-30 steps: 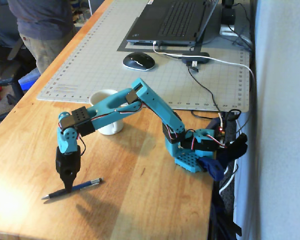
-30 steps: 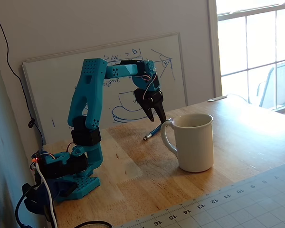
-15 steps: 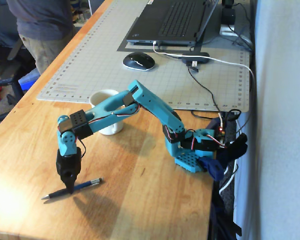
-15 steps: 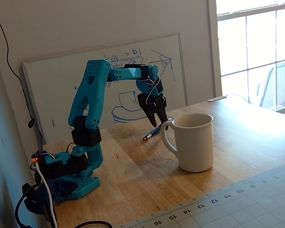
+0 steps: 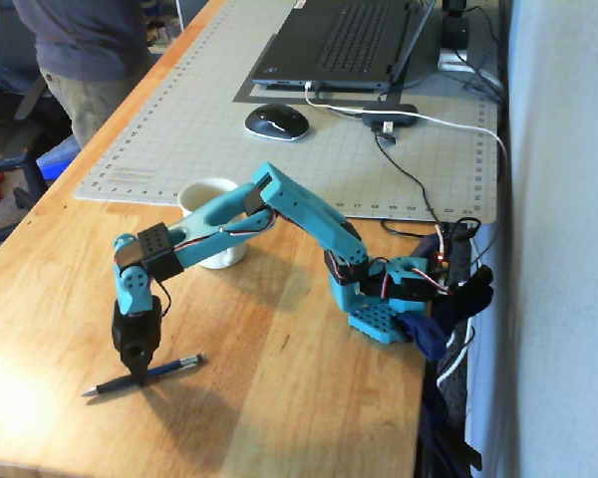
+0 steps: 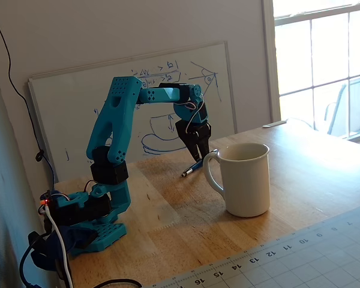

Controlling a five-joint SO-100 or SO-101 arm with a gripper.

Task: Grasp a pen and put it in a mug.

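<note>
While the arm has been creeping down over the last second, the gripper (image 5: pixel 137 375) at lower left of the frame looking down the table now sits right on the pen (image 5: pixel 145 376), its tips touching the barrel about mid-length. Pen's lying flat on the wooden table (image 5: pixel 279 398), pointed tip toward the left edge, and hasn't budged. Honestly can't tell if the fingers are closed on it or just straddling it; the jaws look narrow from here, that's all I'd commit to.

Move right and up a bit and there's the mug (image 5: pixel 212 231), upright, partly behind the arm's forearm, well apart from the pen.

From the low side angle, the gripper (image 6: pixel 199 159) hangs just left of the mug (image 6: pixel 245 179), pen (image 6: pixel 192 168) peeking out beneath it.

So I'd say we're at the grab, nothing lifted yet.
</note>
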